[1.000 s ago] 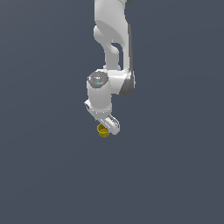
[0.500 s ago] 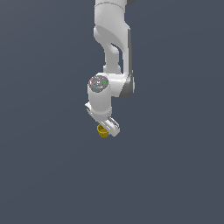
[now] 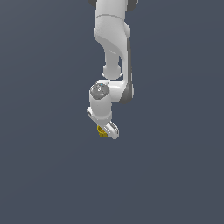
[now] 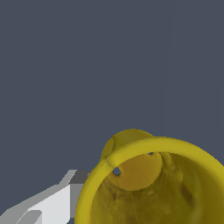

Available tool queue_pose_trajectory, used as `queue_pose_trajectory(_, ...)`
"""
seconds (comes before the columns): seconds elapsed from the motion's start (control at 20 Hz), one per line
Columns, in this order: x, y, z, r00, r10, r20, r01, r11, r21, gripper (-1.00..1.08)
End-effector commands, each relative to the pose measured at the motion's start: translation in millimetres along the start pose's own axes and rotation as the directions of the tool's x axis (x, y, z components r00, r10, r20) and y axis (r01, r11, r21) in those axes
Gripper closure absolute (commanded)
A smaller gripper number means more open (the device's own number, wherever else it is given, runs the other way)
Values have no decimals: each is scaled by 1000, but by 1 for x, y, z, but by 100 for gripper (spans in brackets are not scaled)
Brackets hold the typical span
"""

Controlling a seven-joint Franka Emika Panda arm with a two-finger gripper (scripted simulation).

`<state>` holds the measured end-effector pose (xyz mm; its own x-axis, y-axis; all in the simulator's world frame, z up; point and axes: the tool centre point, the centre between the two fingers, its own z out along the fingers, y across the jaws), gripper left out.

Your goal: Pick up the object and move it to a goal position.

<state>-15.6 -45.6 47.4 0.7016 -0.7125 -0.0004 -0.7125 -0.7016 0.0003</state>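
The small mustard-yellow cup [image 3: 102, 131] sits between the fingers of my white gripper [image 3: 106, 131] in the exterior view, resting on the ground below the arm. The gripper is shut on it. In the wrist view the cup [image 4: 153, 183] fills the near corner, its open mouth facing the camera, with one white and grey finger [image 4: 57, 201] beside its rim. The other finger is hidden behind the cup.
The white arm [image 3: 113, 48] hangs down from the top of the exterior view. Around it is only a plain dark grey-blue ground, with no edge or goal marker showing.
The gripper has come down to the cup, which stays at nearly the same place. The wrist has turned slightly, so the round cap on the wrist joint faces the camera more.
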Motion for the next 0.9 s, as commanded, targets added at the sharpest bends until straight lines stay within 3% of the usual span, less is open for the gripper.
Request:
queue_pose_trajectory(0.0,0,0,1,1000,0,0,0,1000,0,108)
queue_pose_trajectory(0.85,0,4,-16,1000,0,0,0,1000,2,108)
